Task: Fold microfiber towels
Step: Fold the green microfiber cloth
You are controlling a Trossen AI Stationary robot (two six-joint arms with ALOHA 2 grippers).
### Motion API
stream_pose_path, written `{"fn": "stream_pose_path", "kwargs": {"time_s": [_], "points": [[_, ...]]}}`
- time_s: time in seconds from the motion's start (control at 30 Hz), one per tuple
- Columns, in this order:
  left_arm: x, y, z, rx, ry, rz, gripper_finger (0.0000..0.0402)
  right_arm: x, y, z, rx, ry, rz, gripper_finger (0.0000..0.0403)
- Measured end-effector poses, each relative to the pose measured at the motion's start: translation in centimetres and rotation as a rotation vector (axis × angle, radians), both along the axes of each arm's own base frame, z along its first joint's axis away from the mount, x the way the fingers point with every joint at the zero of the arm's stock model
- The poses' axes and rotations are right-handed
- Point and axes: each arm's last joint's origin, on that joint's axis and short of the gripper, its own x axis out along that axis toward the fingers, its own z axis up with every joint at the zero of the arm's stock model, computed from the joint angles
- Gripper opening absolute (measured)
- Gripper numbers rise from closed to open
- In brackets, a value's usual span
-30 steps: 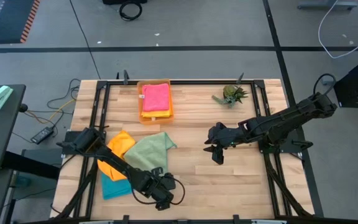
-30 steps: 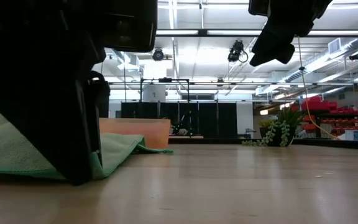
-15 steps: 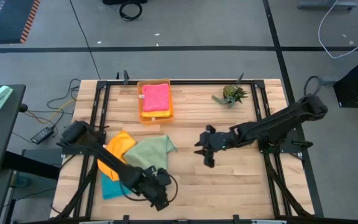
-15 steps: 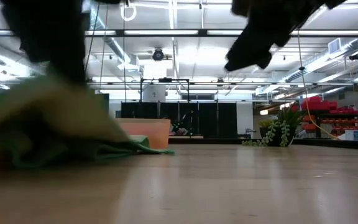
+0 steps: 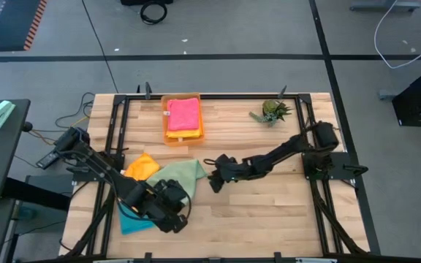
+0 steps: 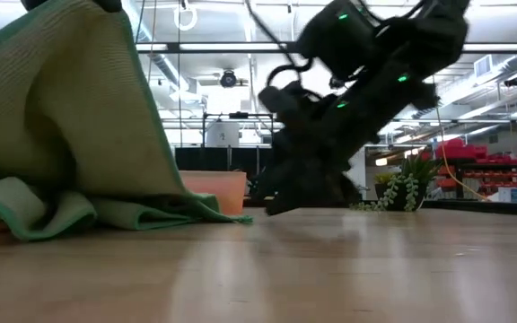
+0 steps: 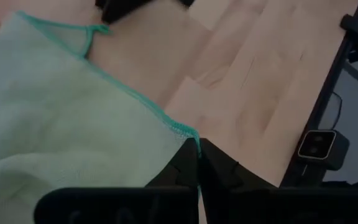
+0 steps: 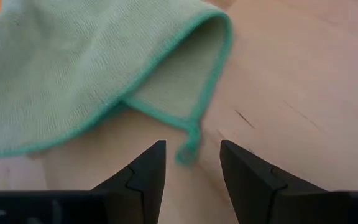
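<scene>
The sage green towel [image 5: 180,174] lies mid-table, its near corner raised by my left gripper [image 5: 174,200], which is shut on it. In the low view the towel [image 6: 70,108] rises like a tent at the left. My right gripper [image 5: 213,183] is open and low over the wood at the towel's right corner [image 8: 190,144], whose small loop lies just ahead of the gap between the fingers; it touches nothing. An orange towel [image 5: 142,166] and a teal towel [image 5: 133,220] lie partly under the green one and my left arm. My left gripper pinches the green towel's near corner [image 7: 189,134], at its teal hem, between its two fingertips; it looks like one layer. The fingers slant down from above. That corner is lifted clear, and the cloth slopes down from it to folds resting on the table [image 6: 106,212].
An orange tray [image 5: 171,134] holding a pink towel [image 5: 183,113] stands at the far middle. A small green plant [image 5: 272,111] sits at the far right. Bare wood stretches across the near right of the table [image 5: 269,219]. A black frame [image 5: 117,124] borders the table.
My left gripper has shut on the green towel's near corner and risen, drawing that part of the cloth up off the table into a tent. My right gripper has come down and toward the table's left, to the towel's right corner, staying open.
</scene>
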Motion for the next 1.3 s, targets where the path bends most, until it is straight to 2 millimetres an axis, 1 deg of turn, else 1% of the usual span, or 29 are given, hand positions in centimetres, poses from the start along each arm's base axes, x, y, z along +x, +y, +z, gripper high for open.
{"fn": "stream_pose_path", "kwargs": {"time_s": [0.07,0.2,0.33,0.43,0.5,0.57,0.63,0.7,0.73,0.8,0.87,0.9,0.93,1.0,1.03,1.1,1.2,1.23,1.3], "points": [[-0.2,0.3,0.2,0.004,0.009,0.011,0.0007,1.0,0.2,-0.2,-0.001,0.0,0.0,0.016],[-1.0,0.9,1.0,0.024,0.019,0.004,0.0014,3.1,0.6,0.2,0.008,-0.005,-0.022,0.016],[-1.9,1.5,1.6,0.05,0.048,-0.006,0.0007,4.8,0.6,0.0,-0.034,0.094,-0.103,0.016],[-2.9,1.9,2.2,0.07,0.069,-0.016,0.0009,6.0,0.9,-0.6,-0.049,0.126,-0.115,0.0159],[-3.4,2.2,2.4,0.086,0.091,-0.018,0.0014,6.9,1.4,-1.4,-0.059,0.138,-0.11,0.0149],[-3.9,2.6,2.8,0.094,0.103,-0.022,0.0014,7.4,1.9,-1.9,-0.084,0.164,-0.092,0.0124],[-4.6,2.9,3.3,0.105,0.111,-0.029,0.0008,7.5,2.4,-2.0,-0.119,0.198,-0.058,0.008],[-5.4,3.2,3.7,0.125,0.114,-0.036,0.0006,7.1,2.8,-1.6,-0.151,0.227,-0.013,0.0028],[-5.7,3.3,4.0,0.139,0.112,-0.037,0.0008,6.8,3.0,-1.1,-0.17,0.248,0.017,0.0015],[-6.6,3.6,4.5,0.171,0.103,-0.04,0.0013,5.9,3.2,0.7,-0.205,0.285,0.057,0.0009],[-7.3,4.0,5.1,0.201,0.084,-0.035,0.0014,4.6,3.0,2.7,-0.253,0.355,0.104,0.0005],[-7.7,4.3,5.4,0.217,0.066,-0.029,0.0013,4.1,2.8,4.2,-0.283,0.361,0.114,0.0004],[-8.0,4.5,5.7,0.234,0.043,-0.022,0.0009,3.5,2.5,6.4,-0.305,0.347,0.115,0.0004],[-8.6,5.0,6.5,0.261,-0.018,-0.003,0.0006,1.7,1.9,10.2,-0.361,0.354,0.118,0.0003],[-8.9,5.2,6.9,0.272,-0.05,0.009,0.0007,0.6,1.6,11.9,-0.383,0.363,0.126,0.0003],[-9.6,5.7,7.7,0.29,-0.108,0.026,0.0012,-1.7,1.1,14.2,-0.423,0.421,0.163,0.0002],[-10.6,6.5,8.7,0.313,-0.189,0.058,0.0014,-5.6,0.4,18.4,-0.454,0.446,0.214,0.0002],[-10.9,6.7,9.1,0.323,-0.213,0.062,0.0011,-7.0,0.2,19.5,-0.468,0.459,0.23,0.0002],[-11.4,7.2,9.7,0.34,-0.257,0.059,0.0007,-9.4,-0.1,21.2,-0.501,0.486,0.256,0.0002]]}}
